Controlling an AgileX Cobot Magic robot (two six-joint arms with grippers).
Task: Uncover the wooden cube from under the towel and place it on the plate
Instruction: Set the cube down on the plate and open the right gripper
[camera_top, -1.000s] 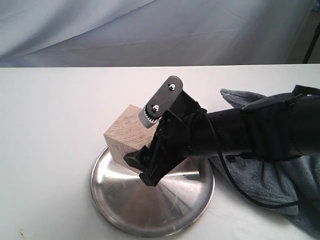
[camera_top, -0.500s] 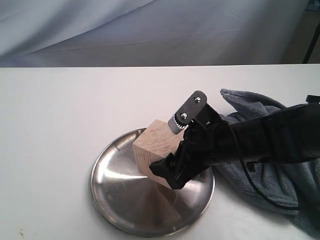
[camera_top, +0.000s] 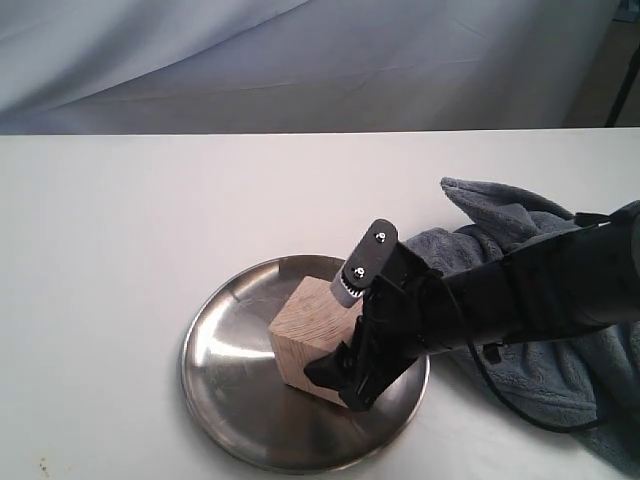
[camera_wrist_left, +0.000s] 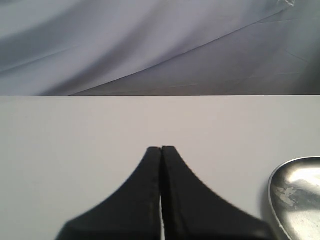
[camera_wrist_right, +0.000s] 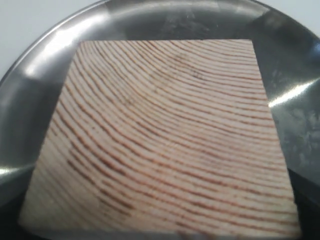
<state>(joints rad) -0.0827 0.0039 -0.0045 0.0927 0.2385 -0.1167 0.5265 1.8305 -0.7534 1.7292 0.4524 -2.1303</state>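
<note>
One wooden cube (camera_top: 300, 332), clamped in right gripper (camera_top: 336, 335) on plate (camera_top: 228, 392); risk: tipping or sliding if released tilted.

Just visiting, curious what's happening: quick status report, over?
Left gripper shut, idle over table. Right gripper shut on pale wooden cube, inside round shiny steel plate. Dark grey-blue fleece towel heaped aside, nothing blocking.

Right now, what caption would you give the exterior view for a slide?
Right tool grips the cube inside the plate's rim; the towel lies bunched beside the plate.
</note>
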